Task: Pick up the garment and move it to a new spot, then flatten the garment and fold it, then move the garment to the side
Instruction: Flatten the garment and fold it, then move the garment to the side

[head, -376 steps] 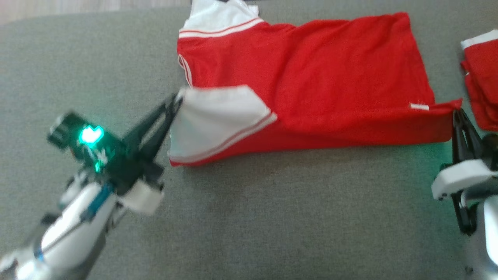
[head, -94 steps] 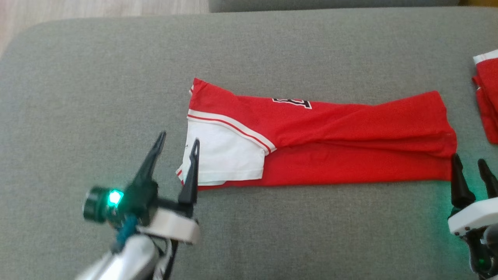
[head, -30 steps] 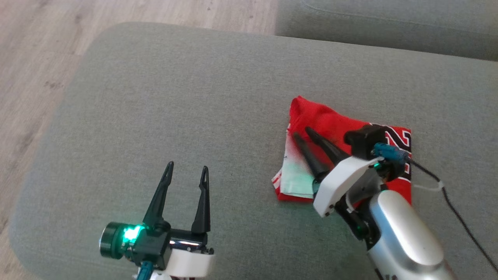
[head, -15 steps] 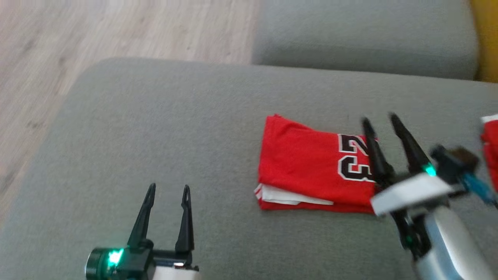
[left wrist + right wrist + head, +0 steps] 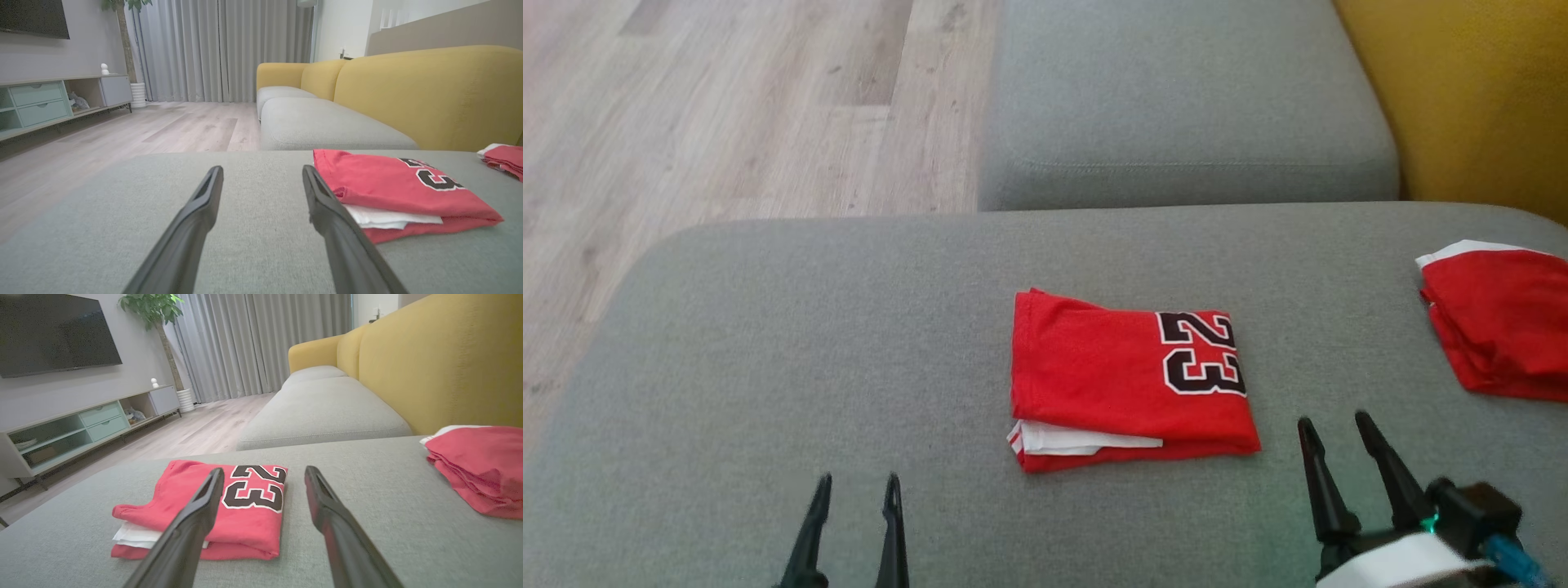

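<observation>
The grey cushion [image 5: 768, 327] lay bare on the left and along the near edge. The folded red garment [image 5: 1111, 376] sat mid-cushion; a second red pile [image 5: 1494, 335] blocked the far right, with open fabric between them.

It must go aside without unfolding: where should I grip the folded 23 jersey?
Probably pinch the folded jersey at its rounded right-hand fold beside the 23, coming in low from the right with the open right gripper; the left end shows loose white layers.
</observation>
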You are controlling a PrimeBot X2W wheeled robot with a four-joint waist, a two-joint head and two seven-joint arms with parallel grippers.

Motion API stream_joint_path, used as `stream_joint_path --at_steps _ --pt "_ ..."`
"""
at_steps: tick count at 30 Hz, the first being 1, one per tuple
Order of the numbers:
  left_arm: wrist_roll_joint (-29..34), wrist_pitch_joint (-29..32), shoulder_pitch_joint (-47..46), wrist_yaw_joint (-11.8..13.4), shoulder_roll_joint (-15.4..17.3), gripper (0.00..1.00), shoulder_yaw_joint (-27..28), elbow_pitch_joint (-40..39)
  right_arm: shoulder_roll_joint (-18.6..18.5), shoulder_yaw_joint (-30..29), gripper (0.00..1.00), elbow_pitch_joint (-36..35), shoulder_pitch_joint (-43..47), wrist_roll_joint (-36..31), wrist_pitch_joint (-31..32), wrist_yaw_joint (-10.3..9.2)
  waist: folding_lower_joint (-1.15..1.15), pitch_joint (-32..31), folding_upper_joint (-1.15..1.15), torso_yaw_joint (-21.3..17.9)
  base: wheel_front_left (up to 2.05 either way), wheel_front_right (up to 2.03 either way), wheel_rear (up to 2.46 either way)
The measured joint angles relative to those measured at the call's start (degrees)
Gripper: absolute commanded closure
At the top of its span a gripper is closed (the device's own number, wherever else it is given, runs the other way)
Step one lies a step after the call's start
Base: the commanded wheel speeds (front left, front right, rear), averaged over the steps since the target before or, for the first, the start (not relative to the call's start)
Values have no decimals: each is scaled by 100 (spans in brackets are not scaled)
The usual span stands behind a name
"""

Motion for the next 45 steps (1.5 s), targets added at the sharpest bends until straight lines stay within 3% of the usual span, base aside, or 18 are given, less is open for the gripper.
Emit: stream_joint_path --at_steps 8,33,39,45 --pt "15 0 133 -101 -15 0 137 265 280 -200 0 -38 255 -383 0 0 1 -135 0 -101 0 0 0" --pt "109 0 131 -91 -79 0 389 374 459 -283 0 31 272 -688 0 0 1 -33 0 -229 0 0 0" --pt "52 0 85 -51 -88 0 419 218 474 -270 0 662 104 -716 0 0 1 151 0 -215 0 0 0" --pt "52 0 -214 -44 -90 0 307 -7 493 -268 0 1903 -1093 -686 71 0 2 492 0 -157 0 0 0"
